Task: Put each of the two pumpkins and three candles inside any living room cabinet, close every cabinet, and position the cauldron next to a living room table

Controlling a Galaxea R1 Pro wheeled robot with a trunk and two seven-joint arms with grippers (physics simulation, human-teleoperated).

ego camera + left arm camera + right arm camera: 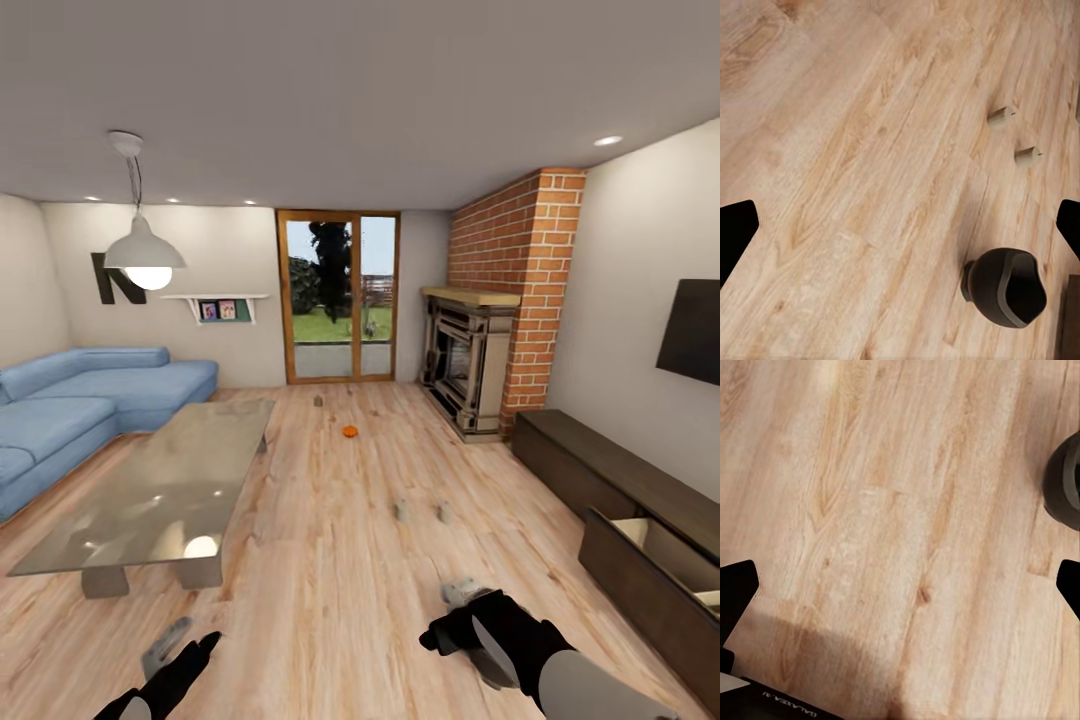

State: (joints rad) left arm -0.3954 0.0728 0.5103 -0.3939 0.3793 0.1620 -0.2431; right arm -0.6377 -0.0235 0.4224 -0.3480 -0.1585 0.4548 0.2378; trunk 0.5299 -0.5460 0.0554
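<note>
Ahead, one orange pumpkin (350,431) sits on the wood floor (330,560) before the glass door (338,297); two candles (402,510) (444,513) stand side by side nearer the robot, a third (318,401) far off by the door; the cauldron (1005,286) stands upright; the cabinet (640,530) along the right wall has a drawer (672,553) open; the table (155,490) stands left. Left gripper (900,229) and right gripper (900,589) are spread wide, empty, over bare boards.
</note>
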